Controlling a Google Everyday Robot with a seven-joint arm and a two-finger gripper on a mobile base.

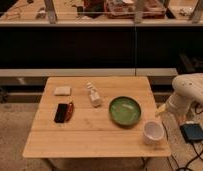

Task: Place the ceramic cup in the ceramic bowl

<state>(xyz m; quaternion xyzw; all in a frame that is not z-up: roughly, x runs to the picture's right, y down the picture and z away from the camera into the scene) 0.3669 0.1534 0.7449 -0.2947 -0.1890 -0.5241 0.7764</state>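
Cup (pixel 152 131) is sitting on the table (pixel 95 131) at its near right corner, just beside the bowl (pixel 125 110); the gripper (pixel 161 111) is hovering off the right edge nearby, its jaws part open.

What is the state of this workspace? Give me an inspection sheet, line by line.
Surface: wooden table, light planks.
Job's things: ceramic cup upright near the table's front right corner; ceramic bowl behind it and to the picture's left, apart from it; the cup is not yet in the bowl.
Clutter: white figure mid-table; white pad, black flat item and red item on the picture's left.
Claw: claw at the table's right edge, beside the bowl.
Cables: cable on the floor by a dark box.
Surroundings: dark counter behind the table.
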